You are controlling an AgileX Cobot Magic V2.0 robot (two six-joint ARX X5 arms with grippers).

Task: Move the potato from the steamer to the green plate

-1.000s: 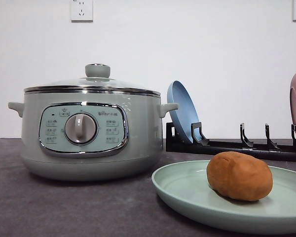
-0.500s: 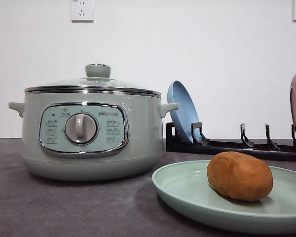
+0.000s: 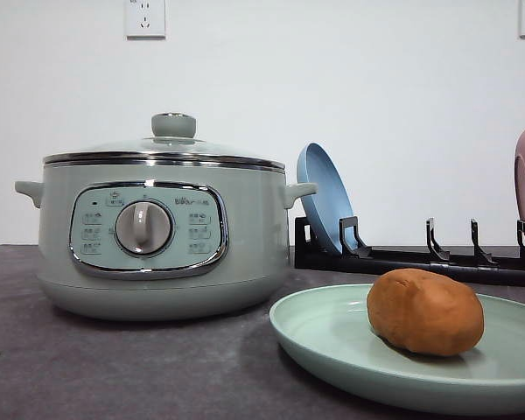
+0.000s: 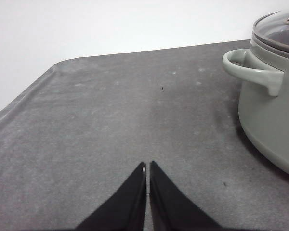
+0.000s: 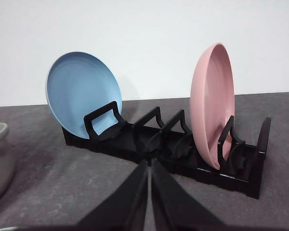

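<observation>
Two claws sit pressed shut and empty, low over the grey worktop (image 4: 101,125): the left claw (image 4: 147,168) beside the handle of the steamer (image 4: 269,106), the right claw (image 5: 149,166) facing a black dish rack (image 5: 183,149) that props a blue plate (image 5: 82,94) and a pink plate (image 5: 214,103) upright. Beyond them, the potato (image 3: 424,311) lies on the green plate (image 3: 332,337), beside the lidded steamer, so the transfer looks complete and both arms seem parked clear.

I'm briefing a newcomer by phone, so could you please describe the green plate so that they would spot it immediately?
Start at the big sage-green steamer on the grey table. The green plate lies flat in front of it, to its right, holding the potato. The blue plate and pink plate stand upright in the black rack.
</observation>
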